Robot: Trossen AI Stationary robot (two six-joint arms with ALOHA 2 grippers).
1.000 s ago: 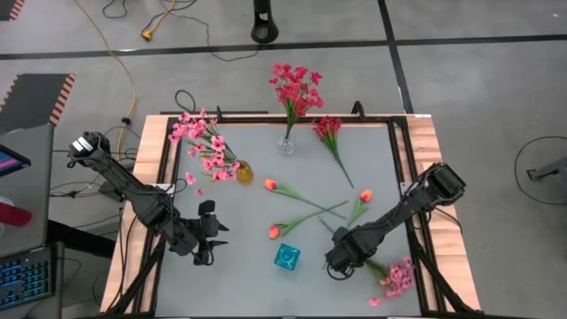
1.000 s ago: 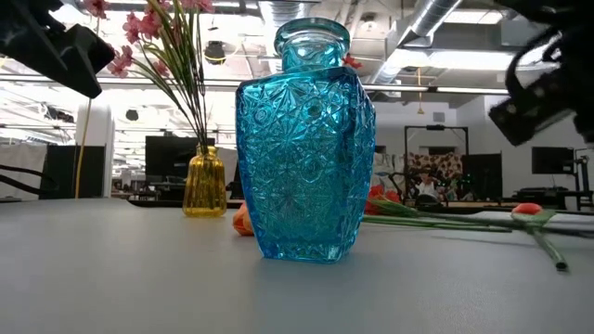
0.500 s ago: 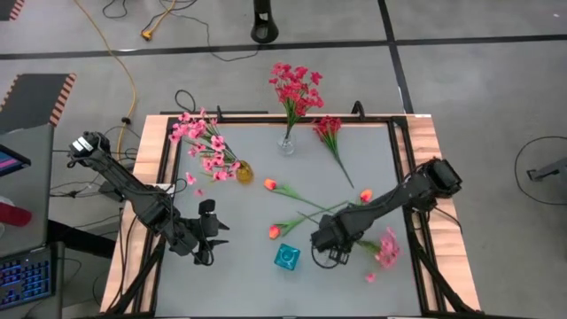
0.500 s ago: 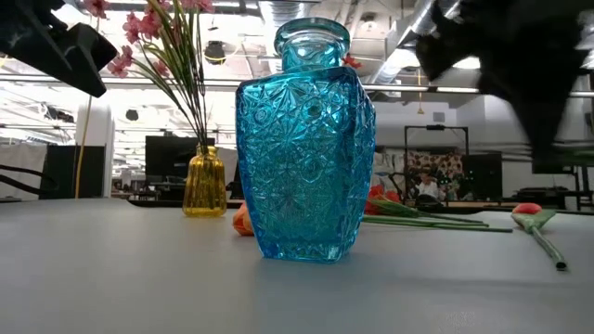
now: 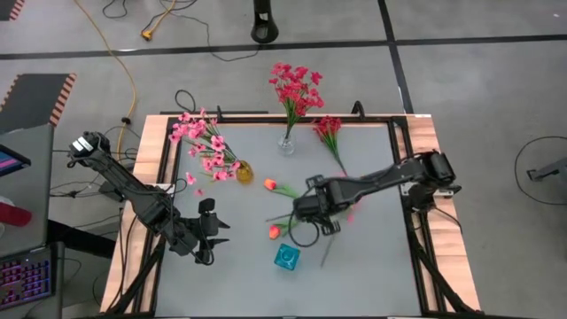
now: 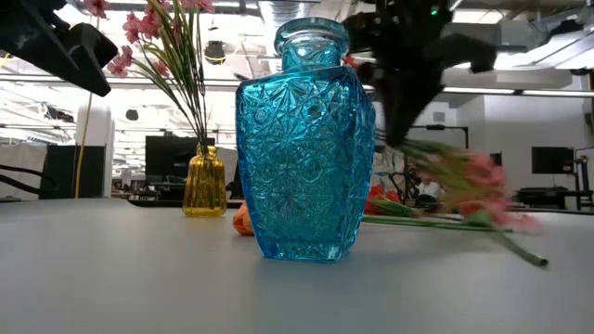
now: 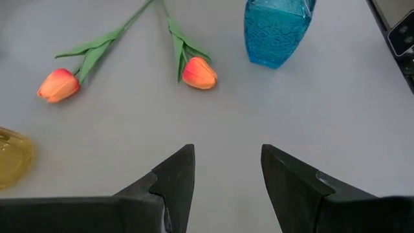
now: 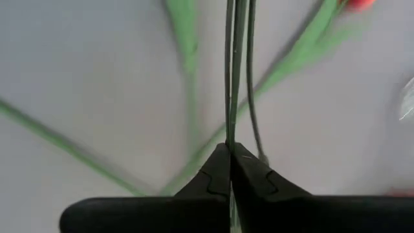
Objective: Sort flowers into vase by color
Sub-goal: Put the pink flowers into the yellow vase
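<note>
My right gripper (image 5: 306, 215) is over the table's middle, shut on the thin green stems of a pink spray (image 6: 483, 186), which shows blurred in the low view. My left gripper (image 5: 205, 232) is open and empty near the table's left front. A blue vase (image 5: 286, 257) stands empty near the front. A yellow vase (image 5: 244, 172) holds pink sprays; a clear vase (image 5: 286, 144) holds dark-red sprays. Three orange tulips (image 5: 270, 185) (image 5: 275, 231) and a dark-red spray (image 5: 330, 133) lie flat on the table. My right gripper pinches several thin green stems (image 8: 231, 139) of the pink spray between its two shut fingers. The stems run straight on from the fingertips. In the low view the spray slants down from the gripper, blossoms (image 6: 487, 181) lowest and above the tabletop.
The blue vase (image 6: 304, 139) stands close in front of the right gripper. Tulip stems (image 8: 187, 58) lie on the table under it. The table has a raised black frame (image 5: 403, 177) with wooden strips outside. Bare tabletop (image 5: 372, 275) lies at the right front.
My right gripper has gone from the table's right front toward the left and the far edge, to the middle, staying shut. The pink spray has been lifted off the right front of the table and carried along with it.
</note>
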